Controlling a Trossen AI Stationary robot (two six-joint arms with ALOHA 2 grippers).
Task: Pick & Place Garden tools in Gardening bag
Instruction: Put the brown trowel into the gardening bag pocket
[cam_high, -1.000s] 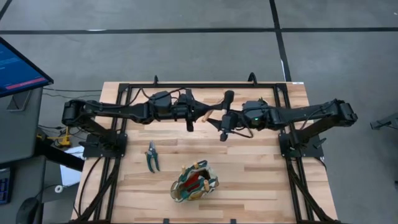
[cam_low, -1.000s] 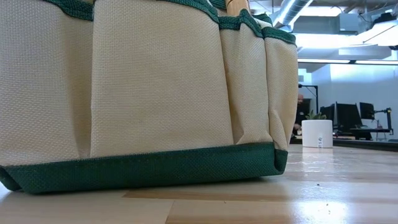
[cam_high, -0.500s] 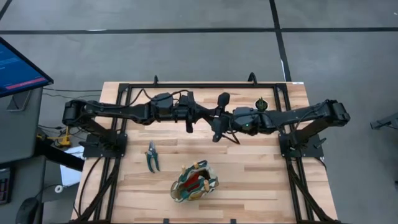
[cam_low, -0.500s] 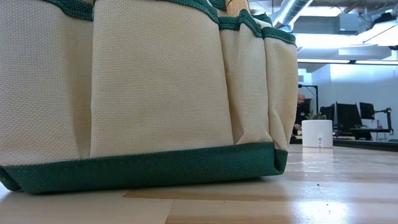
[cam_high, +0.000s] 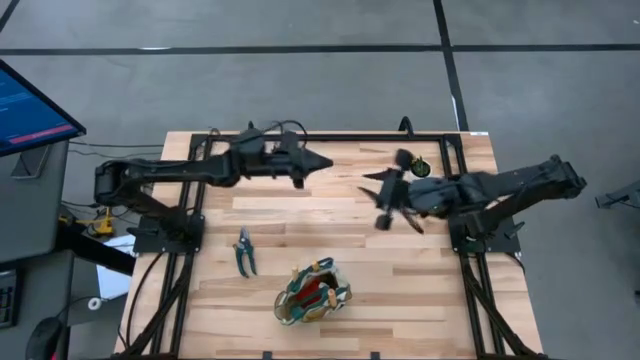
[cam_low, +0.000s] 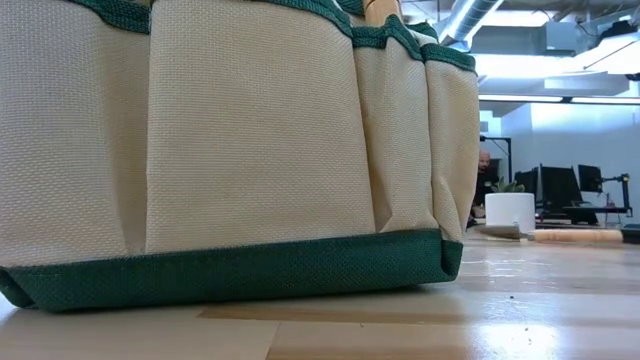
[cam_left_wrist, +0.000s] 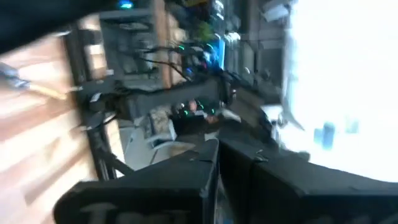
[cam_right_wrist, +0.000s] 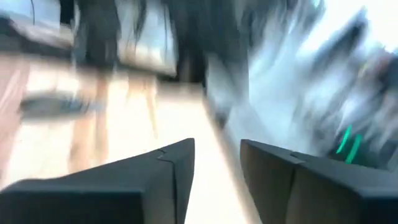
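Seen from above, a wooden table (cam_high: 420, 290) carries an olive and tan gardening bag (cam_high: 313, 293) near its front edge, mouth upward and red lining showing, with wooden tool handles already standing inside, which suggests much of the packing is done. Green-handled pruning shears (cam_high: 244, 251) lie flat on the boards just left of the bag, apart from it and from both arms, likely the next tool to collect. The left gripper (cam_high: 318, 162) hangs over the far side of the table, fingers pressed together and holding nothing. The right gripper (cam_high: 385, 198) hovers right of centre, blurred, beside a small potted plant (cam_high: 420, 167); whether it holds anything cannot be told here. At table level, the bag's cloth pockets fill most of the view, with a white pot (cam_low: 510, 212) far behind and a wooden-handled tool (cam_low: 565, 235) lying beside it. The left wrist view shows its two fingers (cam_left_wrist: 186, 180) shut tight. The right wrist view shows its fingers (cam_right_wrist: 168, 165) parted, nothing between them
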